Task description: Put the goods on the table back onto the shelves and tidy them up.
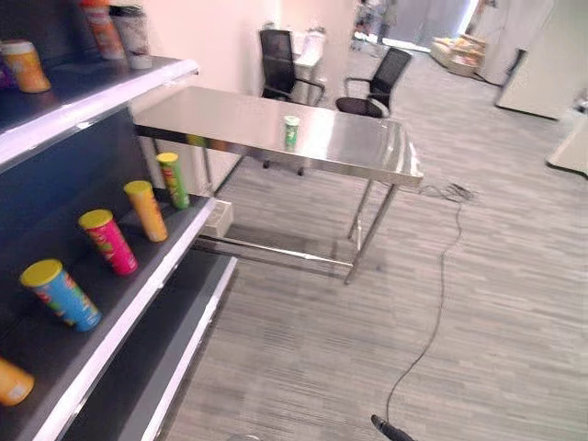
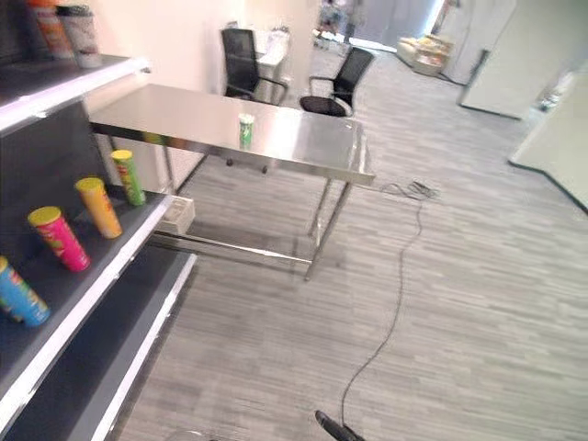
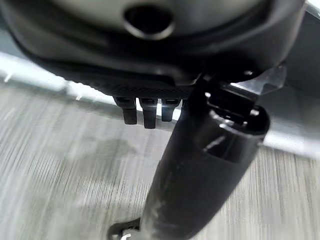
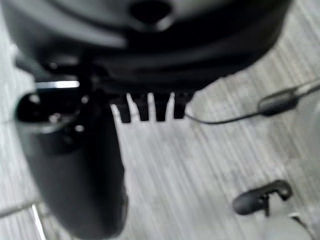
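Grey striped carpet runs under a steel surface (image 1: pixel 349 138) carrying one green can (image 1: pixel 291 130). Five cans stand tilted on the dark shelf (image 1: pixel 119 285) nearby: green (image 1: pixel 172 180), orange (image 1: pixel 146 210), pink (image 1: pixel 108 242), blue (image 1: pixel 61 294), orange. Two black chairs (image 1: pixel 372 83) stand behind. Left hand (image 3: pixel 200 165) and right hand (image 4: pixel 75 170) hang relaxed over the floor, holding nothing.

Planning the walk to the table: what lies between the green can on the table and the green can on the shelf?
In the left eye view, bare steel tabletop stretches from the table's green can toward the shelf's green can; nothing stands between.
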{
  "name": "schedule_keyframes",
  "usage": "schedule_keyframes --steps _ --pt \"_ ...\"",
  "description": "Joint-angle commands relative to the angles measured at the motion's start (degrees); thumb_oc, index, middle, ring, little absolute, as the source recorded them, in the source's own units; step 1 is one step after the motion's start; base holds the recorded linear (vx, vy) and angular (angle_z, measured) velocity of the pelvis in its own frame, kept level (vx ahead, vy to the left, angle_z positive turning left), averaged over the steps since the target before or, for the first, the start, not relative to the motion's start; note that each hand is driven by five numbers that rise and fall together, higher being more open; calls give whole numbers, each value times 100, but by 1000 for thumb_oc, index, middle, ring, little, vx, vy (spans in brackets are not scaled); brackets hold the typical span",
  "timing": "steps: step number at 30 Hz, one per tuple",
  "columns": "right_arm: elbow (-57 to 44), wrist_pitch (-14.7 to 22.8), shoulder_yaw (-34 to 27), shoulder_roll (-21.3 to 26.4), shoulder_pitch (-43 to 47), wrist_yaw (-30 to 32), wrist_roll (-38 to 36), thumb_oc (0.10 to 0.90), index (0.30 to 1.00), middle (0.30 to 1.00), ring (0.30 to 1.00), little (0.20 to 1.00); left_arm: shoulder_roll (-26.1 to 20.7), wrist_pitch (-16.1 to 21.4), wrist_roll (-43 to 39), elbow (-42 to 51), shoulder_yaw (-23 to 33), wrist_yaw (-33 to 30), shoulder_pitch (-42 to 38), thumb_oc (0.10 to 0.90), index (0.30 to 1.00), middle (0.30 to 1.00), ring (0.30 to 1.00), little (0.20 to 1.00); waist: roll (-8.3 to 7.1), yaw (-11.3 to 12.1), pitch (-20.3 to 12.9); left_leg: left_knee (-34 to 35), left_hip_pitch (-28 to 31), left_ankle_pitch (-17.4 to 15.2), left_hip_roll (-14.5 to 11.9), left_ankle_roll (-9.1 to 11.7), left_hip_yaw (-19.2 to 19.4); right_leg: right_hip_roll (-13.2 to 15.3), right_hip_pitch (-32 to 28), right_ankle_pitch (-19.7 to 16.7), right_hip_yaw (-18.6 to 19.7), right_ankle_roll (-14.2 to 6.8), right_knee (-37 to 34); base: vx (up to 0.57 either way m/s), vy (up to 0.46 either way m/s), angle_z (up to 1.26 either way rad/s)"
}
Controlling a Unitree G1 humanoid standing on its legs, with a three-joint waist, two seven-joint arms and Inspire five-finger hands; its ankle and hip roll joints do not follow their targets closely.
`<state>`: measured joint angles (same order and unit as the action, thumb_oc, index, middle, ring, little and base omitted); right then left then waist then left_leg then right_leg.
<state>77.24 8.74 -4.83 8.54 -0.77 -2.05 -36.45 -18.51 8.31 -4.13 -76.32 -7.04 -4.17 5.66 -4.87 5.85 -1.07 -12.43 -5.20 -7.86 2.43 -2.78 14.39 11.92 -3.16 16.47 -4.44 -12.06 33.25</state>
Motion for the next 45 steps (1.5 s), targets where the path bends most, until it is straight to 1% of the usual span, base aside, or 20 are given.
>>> schedule_keyframes --steps 1,3,5,6,7,9,12,14,18,20,21,22,28,29,30,32,36,39,43,45 --pt "-192 18 309 591 301 102 -35 800 900 900 900 900 -234 239 107 -42 -74 -63 -704 800 900 900 900 900 289 34 85 1698 -61 1260 29 2 -87 -171 -263 -2430 -797 -96 -341 493 456 -31" --pt "-486 70 350 429 289 108 -229 800 900 900 900 900 -257 221 91 7 -154 -91 -788 800 900 900 900 900 533 -193 228 1743 452 963 -39 -85 -103 90 425 -2283 -1246 73 545 394 290 -10" --pt "-809 194 453 310 202 209 -356 800 900 900 900 900 -227 283 -34 174 -203 -156 -903 800 900 900 900 900 610 -389 421 1743 762 784 -88 64 -260 -24 750 -1397 -1630 384 -614 377 -66 15" --pt "-762 336 223 170 86 390 -656 800 900 900 900 900 184 468 351 312 -410 -404 -378 800 900 900 900 900 580 -160 524 1743 811 714 -99 138 -469 55 799 -1424 -1751 418 -1549 406 -318 71" --pt "-871 313 303 142 37 348 -688 800 900 900 900 900 259 391 283 200 -462 -259 -629 800 900 900 900 900 523 -286 513 1743 952 565 -134 218 -528 143 923 -1735 -1514 316 -2275 255 -267 60" --pt "-833 260 291 117 4 352 -668 800 900 900 900 900 330 366 262 83 -437 -271 -682 800 900 900 900 900 515 -351 493 1743 1044 469 -148 254 -567 230 982 -1947 -1355 238 -2631 319 -181 98" --pt "-642 104 165 119 -118 236 -566 800 900 900 900 900 368 327 191 -341 -173 -100 -477 800 900 900 900 900 494 -567 425 1743 1603 86 -207 411 -865 542 1269 -2739 -574 -64 -3479 518 -245 78" --pt "-560 22 249 142 -158 170 -394 800 900 900 900 900 297 304 283 -404 -186 -63 -526 800 900 900 900 900 363 -619 325 1743 1763 -58 -234 475 -987 465 1133 -2726 -458 -108 -3519 435 -257 25" --pt "-450 -12 480 236 -134 110 -64 800 900 900 900 900 195 280 206 -351 -145 -89 -533 800 900 900 900 900 359 -670 219 1720 1991 -122 -670 607 -1143 75 1260 -2463 -327 -2 -3050 339 -280 30" --pt "-460 20 742 412 -98 78 196 800 900 900 900 900 253 320 205 -210 -347 -135 -625 800 900 900 900 900 395 -654 185 933 1648 205 -1030 731 -1297 -239 1087 -2241 -487 246 -3072 232 -285 44" --pt "-459 21 741 414 -97 77 196 800 900 900 900 900 255 320 205 -209 -347 -135 -624 800 900 900 900 900 402 -670 177 902 1619 189 -1039 735 -1317 -242 1088 -2242 -507 250 -3078 187 -251 9" --pt "-583 78 876 556 -71 128 332 800 900 900 900 900 261 345 221 64 -545 -148 -752 800 900 900 900 900 347 -583 216 93 1177 562 -1043 759 -1422 -375 828 -2151 -631 411 -3291 131 -173 -1" --pt "-583 78 876 556 -71 129 332 800 900 900 900 900 261 345 221 64 -545 -148 -752 800 900 900 900 900 348 -588 213 87 1170 560 -1044 759 -1427 -375 829 -2151 -636 411 -3292 90 -91 -15" --pt "-951 146 797 869 43 234 260 800 900 900 900 900 252 326 318 364 -788 -114 -936 800 900 900 900 900 -19 -269 517 -908 -329 368 -615 420 -879 -392 138 -1834 -792 670 -3629 619 -298 32" --pt "-908 181 886 927 -53 147 395 800 900 900 900 900 242 304 131 230 -586 80 -810 800 900 900 900 900 273 -114 447 763 -425 848 -215 380 -798 -731 14 -1549 -743 687 -3504 684 -287 123" --pt "-1022 193 902 702 116 244 398 800 900 900 900 900 423 300 232 30 -669 -6 -794 800 900 900 900 900 395 -154 373 1043 -292 954 -74 291 -908 -883 36 -1345 -729 773 -3089 314 106 102" --pt "-1270 187 978 502 4 179 410 800 900 900 900 900 305 270 174 -74 -489 85 -676 800 900 900 900 900 424 -202 258 1374 60 989 -43 222 -740 -865 88 -1188 -790 697 -2521 230 71 -66" --pt "-1302 88 1205 453 82 118 851 800 900 900 900 900 246 233 158 -113 -391 101 -657 800 900 900 900 900 597 -296 326 1743 523 1010 -97 146 -703 -640 717 -1437 -901 404 -1076 160 97 -22" --pt "-1398 121 1234 429 23 102 834 800 900 900 900 900 237 272 286 -47 -507 112 -652 800 900 900 900 900 623 -363 367 1743 655 891 -96 136 -693 -511 862 -1462 -924 406 -948 154 -8 -13" --pt "-1449 146 1196 458 -6 136 811 800 900 900 900 900 247 288 311 -54 -529 132 -648 800 900 900 900 900 675 -367 353 1743 676 808 -182 169 -668 -327 888 -1380 -1007 513 -1541 204 -144 1"
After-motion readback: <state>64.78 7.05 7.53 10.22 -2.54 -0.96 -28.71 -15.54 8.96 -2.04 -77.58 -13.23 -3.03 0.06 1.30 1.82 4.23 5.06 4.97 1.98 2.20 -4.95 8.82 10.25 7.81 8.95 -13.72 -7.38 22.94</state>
